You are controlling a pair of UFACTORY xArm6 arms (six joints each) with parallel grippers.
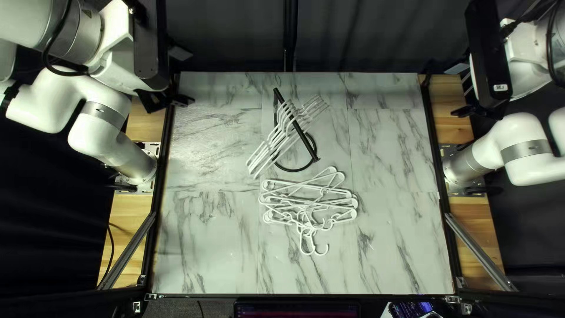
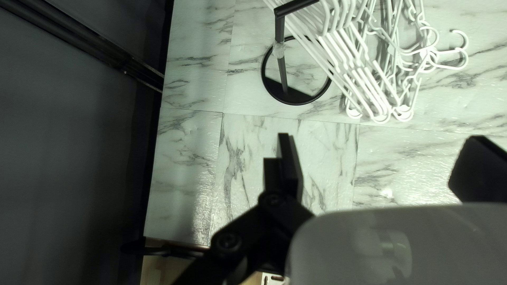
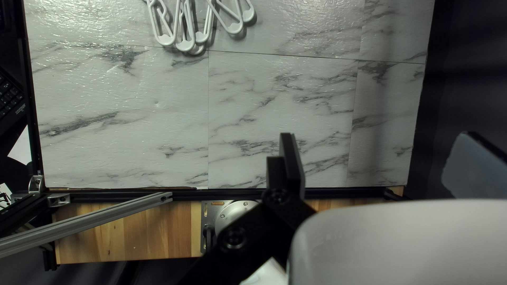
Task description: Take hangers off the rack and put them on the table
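Our left pincer (image 2: pixel 381 140), spread, is nearer the hung hangers (image 1: pixel 283 134) — ahead of it on the rack (image 1: pixel 305 138), long sides crossing the bar — than our right pincer (image 3: pixel 381 140), also spread.

Above its near edge, we looked slantwise across the whole worktop (image 1: pixel 206 253); nearer, from opposite sides, our wrist views looked down, sharing some hangers (image 1: pixel 307 207).
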